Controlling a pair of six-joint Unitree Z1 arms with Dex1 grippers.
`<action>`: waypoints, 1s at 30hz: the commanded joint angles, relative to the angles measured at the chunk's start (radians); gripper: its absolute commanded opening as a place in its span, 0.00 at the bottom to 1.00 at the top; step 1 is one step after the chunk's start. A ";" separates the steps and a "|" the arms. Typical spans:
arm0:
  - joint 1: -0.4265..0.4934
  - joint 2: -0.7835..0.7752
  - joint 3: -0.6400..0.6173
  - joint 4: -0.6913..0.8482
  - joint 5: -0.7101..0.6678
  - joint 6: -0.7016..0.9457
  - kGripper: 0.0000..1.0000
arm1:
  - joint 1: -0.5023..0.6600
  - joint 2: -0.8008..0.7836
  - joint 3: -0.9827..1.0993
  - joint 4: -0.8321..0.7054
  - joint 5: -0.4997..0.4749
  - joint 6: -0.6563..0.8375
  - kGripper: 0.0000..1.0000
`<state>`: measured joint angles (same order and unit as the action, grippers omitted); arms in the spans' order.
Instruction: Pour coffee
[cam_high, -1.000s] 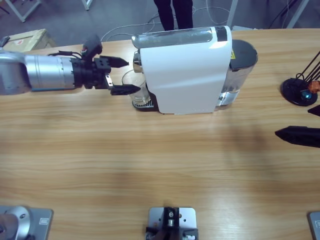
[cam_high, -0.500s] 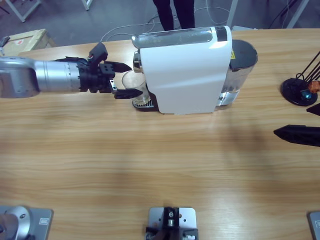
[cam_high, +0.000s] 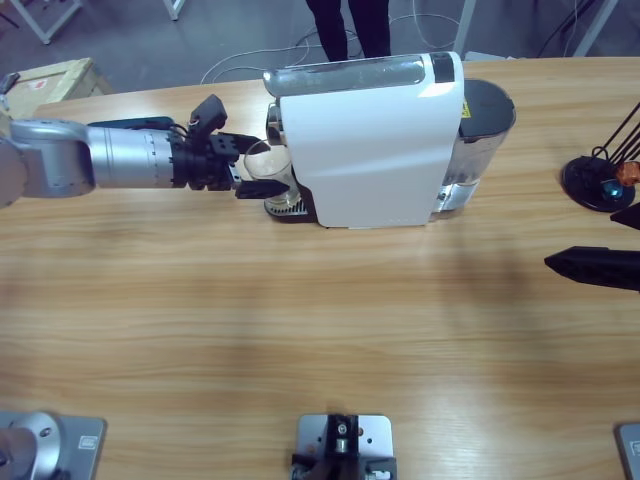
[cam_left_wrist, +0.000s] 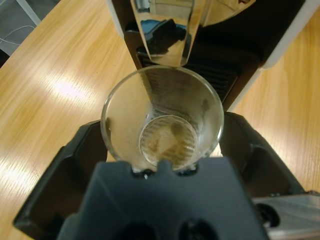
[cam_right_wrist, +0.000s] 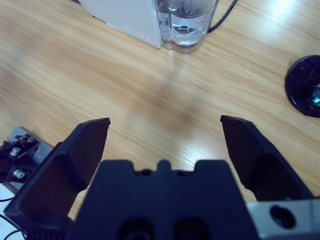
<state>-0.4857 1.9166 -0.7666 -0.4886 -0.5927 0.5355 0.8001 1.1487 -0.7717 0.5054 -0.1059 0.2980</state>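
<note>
A: While the glass (cam_left_wrist: 162, 120) sits under the coffee machine's (cam_high: 370, 140) spout (cam_left_wrist: 165, 35), why's the left gripper (cam_left_wrist: 162, 150) around it?

B: Probably lining up a grab; jaws wide, straddling, not touching. Right gripper (cam_right_wrist: 165, 130) idles, spread wide.

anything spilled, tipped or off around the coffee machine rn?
Nothing stands out. The glass stands upright under the coffee machine spout, between the left gripper jaws, with no spill on the table.
</note>
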 joint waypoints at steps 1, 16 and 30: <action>-0.009 0.064 -0.019 -0.016 -0.012 -0.039 0.72 | 0.005 0.040 0.039 -0.021 0.014 0.012 1.00; 0.047 -0.036 0.075 -0.023 -0.050 -0.071 0.00 | 0.004 0.042 0.030 -0.026 0.011 0.012 1.00; 0.399 -0.290 0.178 -0.081 0.435 -0.360 0.00 | 0.004 0.078 0.032 -0.076 0.010 0.018 1.00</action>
<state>-0.2500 1.6700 -0.6193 -0.4999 -0.3755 0.3192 0.8001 1.1814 -0.7633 0.4420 -0.1034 0.3001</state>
